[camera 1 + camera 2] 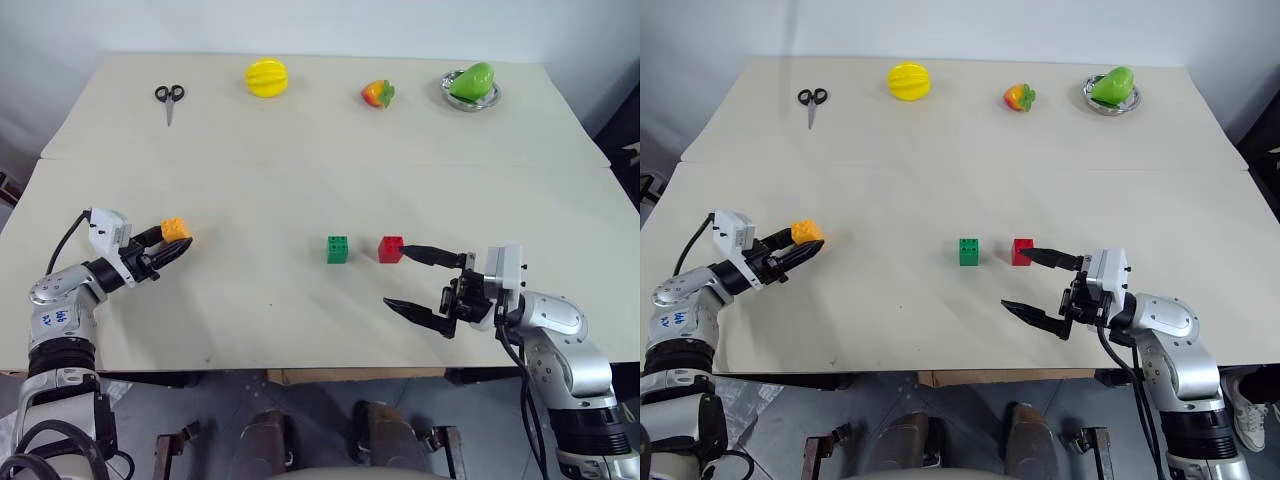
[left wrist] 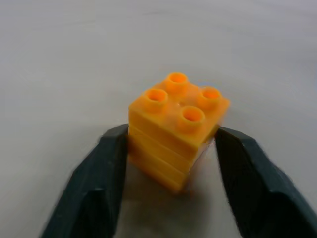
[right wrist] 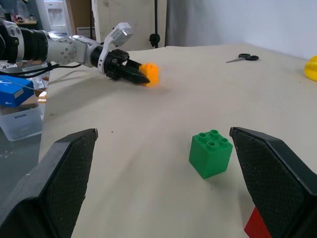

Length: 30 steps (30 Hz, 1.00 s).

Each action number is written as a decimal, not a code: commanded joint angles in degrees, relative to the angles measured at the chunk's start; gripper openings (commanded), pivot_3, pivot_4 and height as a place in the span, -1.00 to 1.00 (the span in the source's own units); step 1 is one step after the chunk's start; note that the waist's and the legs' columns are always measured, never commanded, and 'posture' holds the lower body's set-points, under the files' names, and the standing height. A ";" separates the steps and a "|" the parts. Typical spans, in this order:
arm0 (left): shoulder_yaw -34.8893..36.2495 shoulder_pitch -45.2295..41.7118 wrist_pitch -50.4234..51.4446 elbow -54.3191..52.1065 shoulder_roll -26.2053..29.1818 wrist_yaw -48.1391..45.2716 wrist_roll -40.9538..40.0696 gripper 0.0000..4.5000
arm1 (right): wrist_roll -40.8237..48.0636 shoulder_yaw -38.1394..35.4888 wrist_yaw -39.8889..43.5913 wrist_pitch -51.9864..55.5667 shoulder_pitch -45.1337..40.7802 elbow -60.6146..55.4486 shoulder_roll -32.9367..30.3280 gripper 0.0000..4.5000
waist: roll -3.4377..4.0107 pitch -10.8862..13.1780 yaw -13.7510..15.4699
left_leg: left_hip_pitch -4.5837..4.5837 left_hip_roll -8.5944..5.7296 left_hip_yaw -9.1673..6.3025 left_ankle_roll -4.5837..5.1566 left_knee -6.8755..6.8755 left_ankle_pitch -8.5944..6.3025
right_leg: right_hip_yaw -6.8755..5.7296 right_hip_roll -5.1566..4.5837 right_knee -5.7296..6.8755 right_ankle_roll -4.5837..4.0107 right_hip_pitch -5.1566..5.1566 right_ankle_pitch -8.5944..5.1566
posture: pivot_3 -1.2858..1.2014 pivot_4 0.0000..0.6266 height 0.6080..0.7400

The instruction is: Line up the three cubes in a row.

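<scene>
L gripper (image 1: 176,240) pinches orange cube (image 1: 176,229), far left of green cube (image 1: 338,249). Red cube (image 1: 391,249) just right of green. R gripper (image 1: 413,278) wide open by red, empty.

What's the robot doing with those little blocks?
It's lining up three blocks in a row. Its left end effector has its fingers closed on the orange block, out at the left side of the table. The green block and red block already sit side by side in the middle. The right end effector waits open beside the red block, one fingertip right by it.
</scene>
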 commanded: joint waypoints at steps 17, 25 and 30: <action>-6.74 -12.95 -12.59 16.65 7.90 -15.50 6.91 0.99 | 0.81 -0.95 -0.97 0.26 0.62 -3.18 -0.79 1.00 | 0.00 0.00 0.39 | -0.02 0.00 0.52 0.00 0.00 0.00 | 0.01 0.01 0.05 -0.02 -0.07 -0.01 | 0.03 -0.52 1.00; -7.32 -16.36 -13.60 21.73 9.25 -15.74 8.94 0.99 | 1.15 -1.30 -0.91 1.04 -0.08 -2.99 -1.40 1.00 | -0.01 0.00 0.34 | -0.03 0.00 0.55 0.00 0.00 0.00 | 0.02 0.01 0.05 -0.02 -0.09 -0.01 | 0.03 -0.52 1.00; -7.12 -16.30 -12.82 21.74 8.19 -18.21 8.16 0.82 | 1.25 -1.20 -1.11 1.34 0.02 -3.25 -1.56 1.00 | -0.01 0.00 0.32 | -0.03 0.00 0.55 0.00 -0.01 0.00 | 0.02 0.01 0.06 -0.02 -0.10 -0.01 | 0.03 -0.52 1.00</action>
